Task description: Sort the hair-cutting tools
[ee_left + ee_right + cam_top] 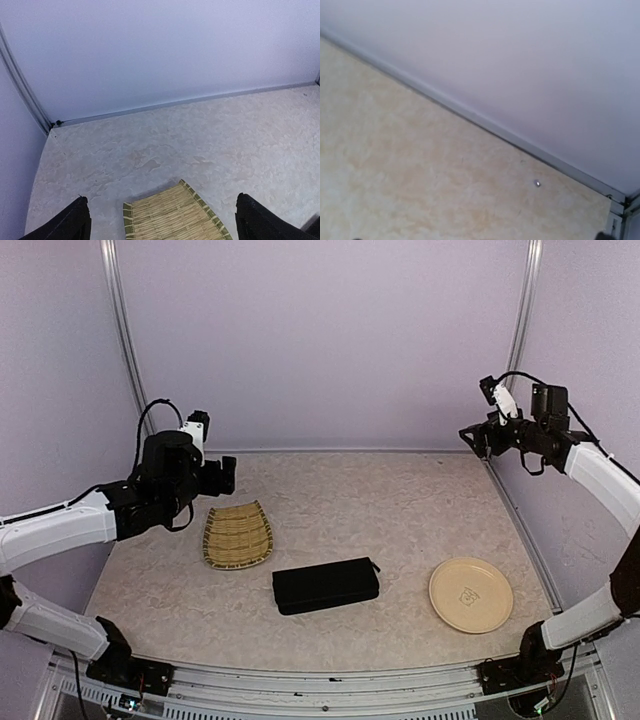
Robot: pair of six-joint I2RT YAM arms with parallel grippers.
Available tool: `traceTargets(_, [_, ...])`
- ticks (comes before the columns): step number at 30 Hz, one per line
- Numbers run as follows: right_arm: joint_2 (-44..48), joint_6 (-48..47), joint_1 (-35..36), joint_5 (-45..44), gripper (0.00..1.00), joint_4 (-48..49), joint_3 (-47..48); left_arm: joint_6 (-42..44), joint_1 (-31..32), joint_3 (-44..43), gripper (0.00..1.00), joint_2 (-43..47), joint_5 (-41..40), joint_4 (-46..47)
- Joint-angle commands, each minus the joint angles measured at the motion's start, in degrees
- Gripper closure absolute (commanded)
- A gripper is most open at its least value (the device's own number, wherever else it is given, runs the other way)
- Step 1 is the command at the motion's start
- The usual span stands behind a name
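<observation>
Left hand [162,199] wide open, empty, above tray [172,217]; right hand [478,440] wide open.

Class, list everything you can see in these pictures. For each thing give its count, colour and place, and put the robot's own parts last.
tray: one, tan woven bamboo, left part of the table
case: one, black, rectangular, near the front middle, right of the tray
plate: one, cream, front right of the table
table: one, beige, marbled
walls: pale lilac, around the table
left gripper: one, black, open, raised above the far end of the tray
right gripper: one, black, open, raised over the far right corner
</observation>
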State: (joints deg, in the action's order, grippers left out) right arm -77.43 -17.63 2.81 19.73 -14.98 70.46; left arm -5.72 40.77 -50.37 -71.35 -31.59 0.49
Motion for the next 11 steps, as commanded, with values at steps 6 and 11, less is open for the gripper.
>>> traceTargets(6, [5.5, 11.0, -1.8, 1.8, 0.00, 8.5, -5.7, 2.1, -3.0, -3.6, 0.01, 3.7, -1.9, 0.9])
traceTargets(11, [6.4, 11.8, -1.8, 1.1, 0.00, 10.3, -8.6, -0.5, -3.0, -3.5, 0.01, 2.5, -3.9, -0.5])
